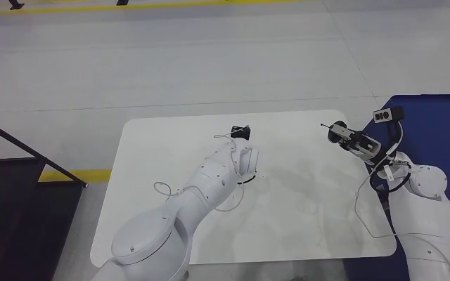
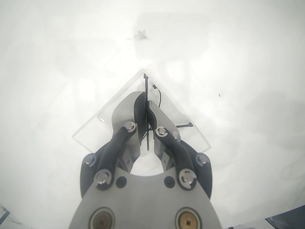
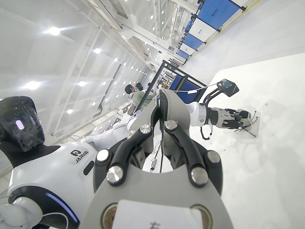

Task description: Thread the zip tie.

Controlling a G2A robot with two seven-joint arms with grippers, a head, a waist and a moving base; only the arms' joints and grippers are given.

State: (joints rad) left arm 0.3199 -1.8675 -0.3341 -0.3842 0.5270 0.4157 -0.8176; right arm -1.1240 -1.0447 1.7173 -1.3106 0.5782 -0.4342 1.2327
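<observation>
My left fingers [image 2: 126,113] clamp zip tie [image 2: 145,86] mid-strap above clear holder [image 2: 104,110], ends free | my right fingers [image 3: 171,106] closed on second tie [image 3: 162,148], raised off table [image 1: 176,154], likely staged for threading.

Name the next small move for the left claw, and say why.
Probably open the left claw. It is shut on a zip tie just above the clear tray, and the right claw is far off across the table.

Factory hall: ceiling lights [image 3: 54,31], blue partitions [image 3: 215,13]
</observation>
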